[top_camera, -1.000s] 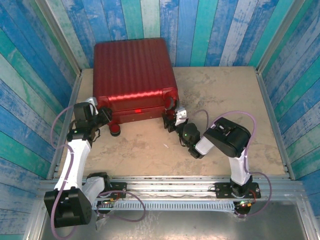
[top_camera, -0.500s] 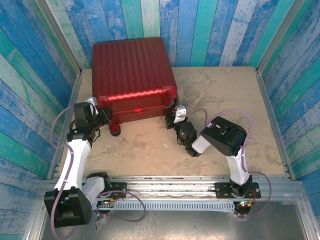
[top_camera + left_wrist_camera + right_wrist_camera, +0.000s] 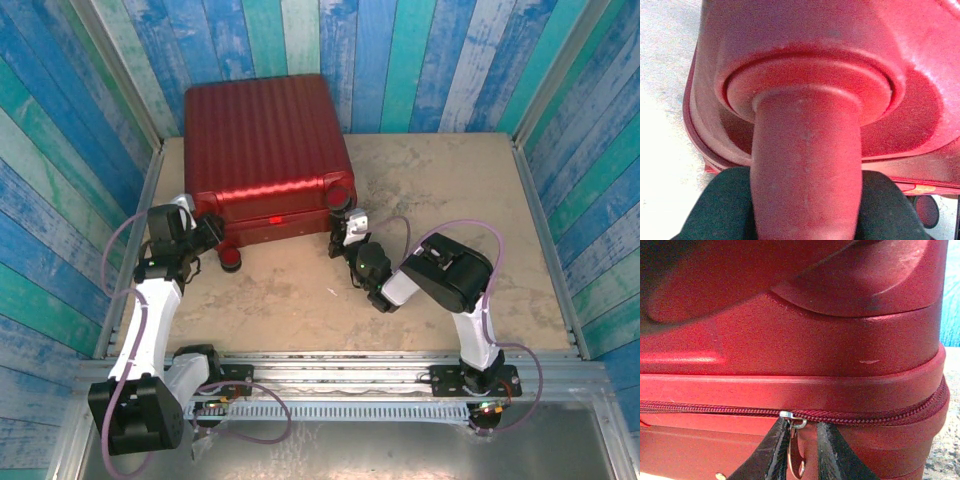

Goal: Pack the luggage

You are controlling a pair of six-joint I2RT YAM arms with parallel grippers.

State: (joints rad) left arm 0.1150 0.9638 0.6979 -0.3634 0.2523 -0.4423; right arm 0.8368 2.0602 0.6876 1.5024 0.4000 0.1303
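The luggage [image 3: 265, 140], a dark-red ribbed hard-shell suitcase, lies closed and flat at the back left of the table. My left gripper [image 3: 207, 232] is at its near-left corner. In the left wrist view, a red wheel stem [image 3: 807, 165] under the shell [image 3: 920, 60] runs straight into the jaws, with dark shapes on both sides. My right gripper [image 3: 345, 228] is at the near-right corner. Its black fingers [image 3: 770, 455] straddle the silver zipper pull [image 3: 794, 450] hanging from the zipper line [image 3: 880, 416]. The pull rests against the left finger, with a narrow gap to the right one [image 3: 802, 425].
A red wheel [image 3: 230, 262] sticks out from the suitcase's near edge, beside the left gripper. Painted plank walls enclose the table [image 3: 450, 200] on three sides, and the suitcase's far edge leans against the back wall. Bare tabletop lies to the right and in front.
My right gripper has moved up to the suitcase's near-right corner, and its jaws have narrowed around the zipper pull. The left arm has held still.
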